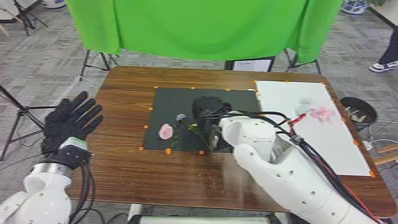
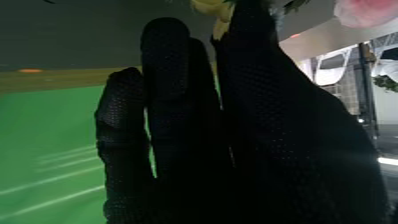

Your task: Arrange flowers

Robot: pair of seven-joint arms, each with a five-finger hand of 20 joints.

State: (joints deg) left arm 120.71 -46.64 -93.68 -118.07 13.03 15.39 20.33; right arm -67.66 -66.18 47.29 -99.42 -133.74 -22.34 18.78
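Grip: right robot hand (image 1: 211, 107) appears partly open by the yellow flower (image 2: 211, 7), its straight digits close to the bloom; this pose probably leaves the stem free for positioning, though any contact is hidden. Left robot hand (image 1: 71, 120) is open, fingers apart, well to the left of the right robot hand; it appears parked there to leave working room.

Layout: black mat (image 1: 173, 102) lies beneath the right robot hand; orange markers (image 1: 168, 151) along its edge probably define the arranging area. Pink flower (image 1: 166, 131) lies on the mat, left of the right robot hand; greyish flower (image 1: 181, 117) lies nearer to that hand. White board (image 1: 342, 150) lies to its right and bears pink blooms (image 1: 322, 114), likely set aside as stock.

Containers: black bin (image 1: 360, 110) stands beyond the worktop (image 1: 124, 165), farther right of the same hand; its contents cannot be identified; it is probably for waste.
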